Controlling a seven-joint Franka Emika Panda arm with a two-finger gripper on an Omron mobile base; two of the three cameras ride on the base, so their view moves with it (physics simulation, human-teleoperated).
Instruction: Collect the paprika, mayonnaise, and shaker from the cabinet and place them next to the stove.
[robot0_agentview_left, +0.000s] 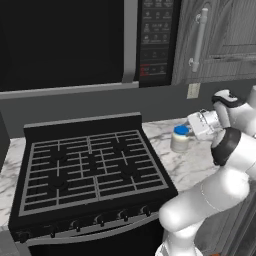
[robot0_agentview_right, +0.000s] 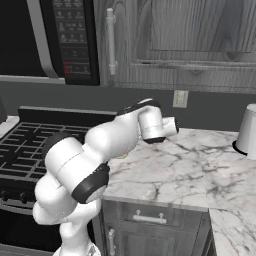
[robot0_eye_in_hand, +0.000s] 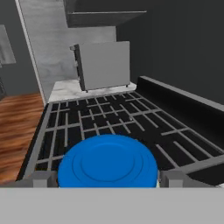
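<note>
1. The hand (robot0_eye_in_hand: 107, 180) sits at the bottom of the hand view with its two grey fingertips (robot0_eye_in_hand: 43, 178) spread wide, one on each side of the blue lid; whether they touch it cannot be told.
2. The mayonnaise (robot0_agentview_left: 180, 138), a short cream jar with a blue lid, stands upright on the marble tabletop (robot0_agentview_left: 192, 167) at centre right of the left base view, just beside the stove's right edge.
3. In the hand view the jar's lid fills the lower centre, seen close from behind and above.
4. The white wrist reaches the jar from the right of the left base view.
5. The stove (robot0_agentview_left: 90, 170), black with grey grates and front knobs, takes up the lower left of that frame.
6. A black microwave (robot0_agentview_left: 70, 42) hangs above it at the upper left.
7. In the right base view a pale rounded container (robot0_agentview_right: 248, 131) stands at the right edge of the tabletop, well apart from the arm.
</note>
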